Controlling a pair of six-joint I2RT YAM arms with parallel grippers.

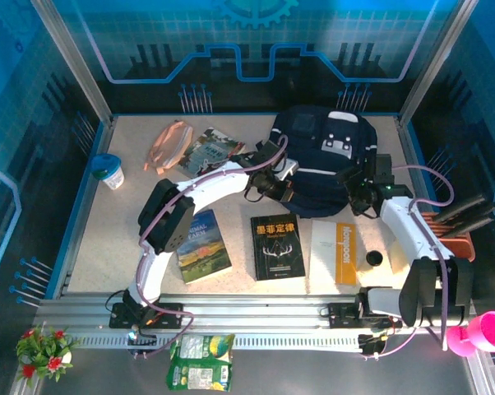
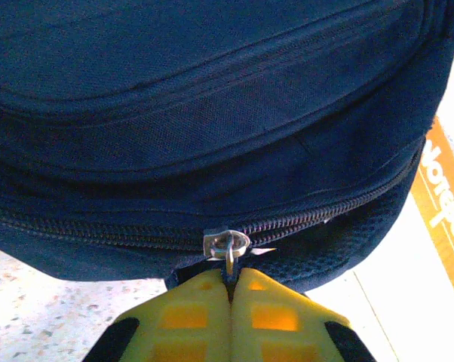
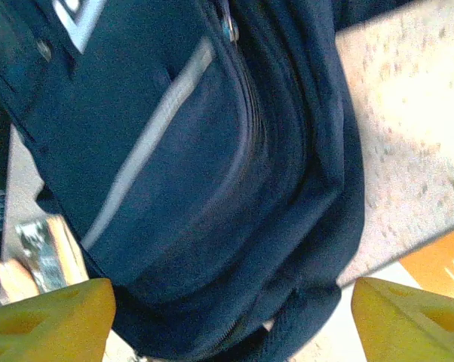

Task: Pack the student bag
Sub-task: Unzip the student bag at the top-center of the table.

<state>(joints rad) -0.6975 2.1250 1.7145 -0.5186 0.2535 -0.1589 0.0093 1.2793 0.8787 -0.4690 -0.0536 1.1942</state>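
The student bag (image 1: pixel 326 156), a large dark navy fabric backpack with a thin white stripe, lies at the far right of the speckled worktop (image 1: pixel 132 222). I judge the packing is only at its beginning. The black paperback book (image 1: pixel 276 245), the green landscape-cover book (image 1: pixel 202 245) and the white book with orange spine (image 1: pixel 335 251) all lie outside, near the bag, and the zip looks closed as far as I can tell. My left fingers (image 2: pixel 189 313) are pressed together on the small metal zip slider (image 2: pixel 228 245), so opening seems the step in hand. This pinch is clear from my left wrist, while the overhead view gives the waiting books. My right fingers (image 3: pixel 46 317) stand wide apart, holding nothing, over the bag's near right edge.
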